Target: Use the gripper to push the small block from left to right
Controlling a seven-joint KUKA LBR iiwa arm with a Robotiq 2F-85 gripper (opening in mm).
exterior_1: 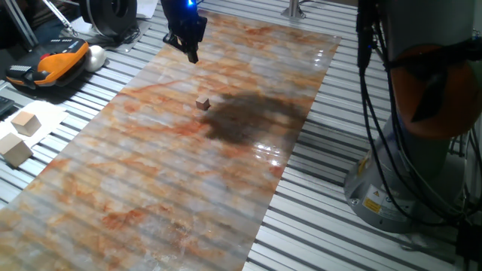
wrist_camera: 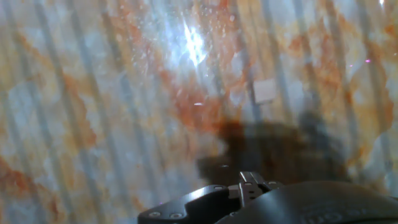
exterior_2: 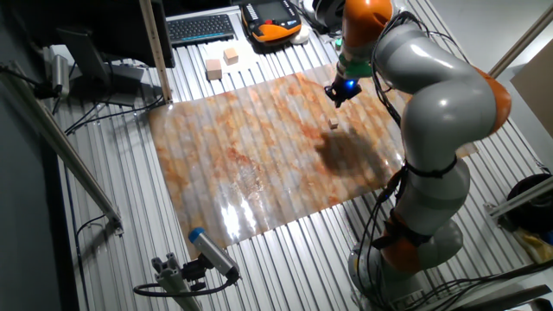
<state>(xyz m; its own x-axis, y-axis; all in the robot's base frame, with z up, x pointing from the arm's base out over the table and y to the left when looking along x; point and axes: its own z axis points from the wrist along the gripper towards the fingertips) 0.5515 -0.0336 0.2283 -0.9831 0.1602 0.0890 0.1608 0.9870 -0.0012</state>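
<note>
**Hovering claw, small block lying apart on the marbled sheet**

Starting at the left of one fixed view, two larger pale wooden blocks [exterior_1: 19, 135] are being seen resting on white paper on the slatted table [exterior_1: 331, 218], with an orange and black handheld unit [exterior_1: 51, 64] lying behind them. Further right, a glossy sheet [exterior_1: 151, 188] with rusty marbled streaks is being spread across the table. The gripper [exterior_1: 191, 53] is being held above the far part of this sheet, a blue light glowing over its black fingers; the fingers are being seen drawn close together into a narrow tip, with nothing between them. The small block [exterior_1: 202, 103] is lying flat on the sheet, nearer the camera than the gripper and clearly apart from it, just beside the left edge of a broad dark shadow [exterior_1: 252, 117]. At the far right, the grey base of the arm [exterior_1: 407, 165] is standing on the table.

In the other fixed view, the gripper [exterior_2: 340, 93] is being shown above the sheet, with the small block [exterior_2: 333, 124] below it in the frame and untouched.

In the hand view, the small block [wrist_camera: 265, 91] is being seen as a pale square right of centre, just above the shadow.
</note>
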